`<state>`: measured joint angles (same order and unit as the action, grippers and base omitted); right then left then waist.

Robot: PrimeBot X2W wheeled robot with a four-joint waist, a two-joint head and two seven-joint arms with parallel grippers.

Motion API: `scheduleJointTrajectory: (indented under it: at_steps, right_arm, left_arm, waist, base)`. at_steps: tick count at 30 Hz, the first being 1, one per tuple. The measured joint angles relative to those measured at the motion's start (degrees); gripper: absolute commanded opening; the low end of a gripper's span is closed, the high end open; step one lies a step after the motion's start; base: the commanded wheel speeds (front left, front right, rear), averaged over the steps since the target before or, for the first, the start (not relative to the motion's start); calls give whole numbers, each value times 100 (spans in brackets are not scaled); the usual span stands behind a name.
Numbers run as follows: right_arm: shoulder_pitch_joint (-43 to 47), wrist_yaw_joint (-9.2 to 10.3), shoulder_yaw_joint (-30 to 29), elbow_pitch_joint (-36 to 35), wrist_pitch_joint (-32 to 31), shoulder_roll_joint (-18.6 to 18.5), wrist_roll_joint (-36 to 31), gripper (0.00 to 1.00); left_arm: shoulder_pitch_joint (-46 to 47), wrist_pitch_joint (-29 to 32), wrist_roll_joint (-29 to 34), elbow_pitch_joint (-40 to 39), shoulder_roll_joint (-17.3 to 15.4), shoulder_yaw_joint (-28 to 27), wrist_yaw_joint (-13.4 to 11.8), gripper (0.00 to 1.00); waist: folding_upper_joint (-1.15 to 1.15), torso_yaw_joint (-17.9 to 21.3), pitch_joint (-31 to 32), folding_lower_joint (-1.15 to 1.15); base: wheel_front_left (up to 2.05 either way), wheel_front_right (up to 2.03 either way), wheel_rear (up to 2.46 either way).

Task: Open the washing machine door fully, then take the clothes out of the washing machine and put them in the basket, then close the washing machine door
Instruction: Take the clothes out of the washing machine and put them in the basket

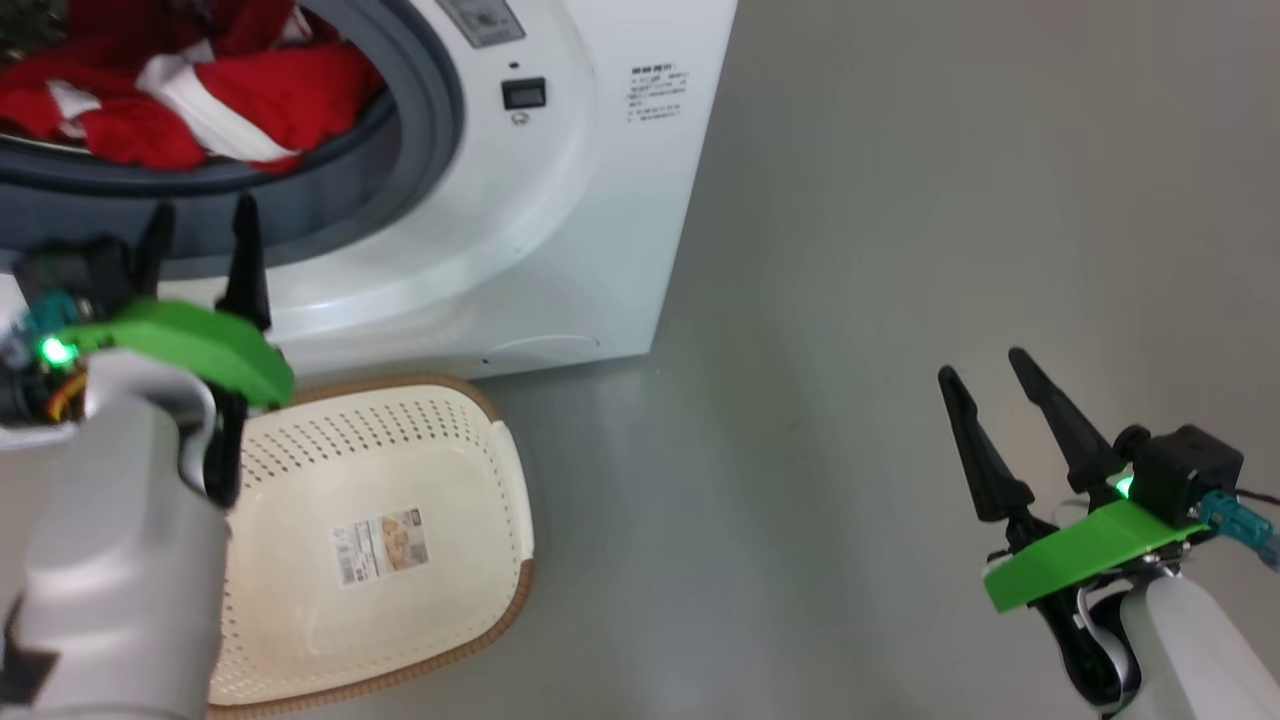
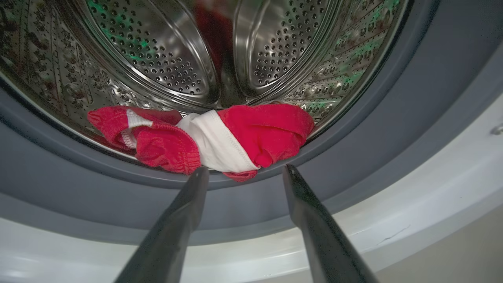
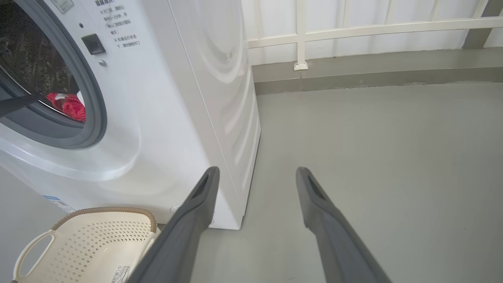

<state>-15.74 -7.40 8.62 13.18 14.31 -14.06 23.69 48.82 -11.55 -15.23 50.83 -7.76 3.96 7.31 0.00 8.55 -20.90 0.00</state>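
Note:
The white washing machine (image 1: 560,200) stands with its mouth uncovered; its door is out of view. Red clothes (image 1: 200,100) with white stripes lie at the drum's front lip, partly on the grey gasket (image 2: 353,157). In the left wrist view the clothes (image 2: 220,137) sit just beyond my open left gripper (image 2: 245,171), with nothing between its fingers. In the head view that left gripper (image 1: 200,225) points at the gasket's lower edge. The cream basket (image 1: 500,470) stands on the floor before the machine, holding nothing. My right gripper (image 1: 985,370) hovers open over the floor at the right.
Grey floor (image 1: 900,250) spreads to the right of the machine. A white railing (image 3: 353,27) and a low wall run behind it. The basket (image 3: 94,236) sits close against the machine's front, under my left forearm (image 1: 120,560).

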Motion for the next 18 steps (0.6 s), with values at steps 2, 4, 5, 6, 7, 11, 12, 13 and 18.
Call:
scheduleJointTrajectory:
  at_steps: [2,4,5,6,7,11,12,13,18]
  right_arm:
    - [-41,0,0,-16,0,3,0,100]
    - [-153,0,12,-34,0,18,0,100]
    - [-153,0,12,-34,0,18,0,100]
    - [-192,0,22,-35,0,26,0,100]
    - [-251,0,44,-49,0,40,0,100]
    - [-356,0,97,-63,0,54,0,100]
    - [-433,0,146,-65,0,59,0,100]
    - [-433,0,146,-65,0,59,0,100]
    - [-634,0,215,-81,0,104,0,100]
  left_arm:
    - [162,48,-4,132,-7,-2,-1,100]
    - [602,98,-4,492,-51,1,-9,100]
    - [602,98,-4,492,-51,1,-9,100]
    - [739,122,-4,615,-69,3,-9,100]
    - [982,179,-4,849,-103,5,-18,100]
    - [1300,274,-4,1184,-140,14,-54,100]
    - [1506,292,-4,1369,-164,19,-58,100]
    - [1506,292,-4,1369,-164,19,-58,100]
    - [1991,297,5,1728,-315,70,-140,100]
  waist:
    - [0,18,-50,0]
    - [0,74,-198,0]
    - [0,74,-198,0]
    - [0,95,-246,0]
    - [0,140,-334,0]
    - [0,211,-457,0]
    - [0,255,-545,0]
    - [0,255,-545,0]
    - [0,370,-763,0]
  base:
    - [0,0,0]
    - [0,0,0]
    - [0,0,0]
    - [0,0,0]
    - [0,0,0]
    - [0,0,0]
    - [0,0,0]
    - [0,0,0]
    - [0,0,0]
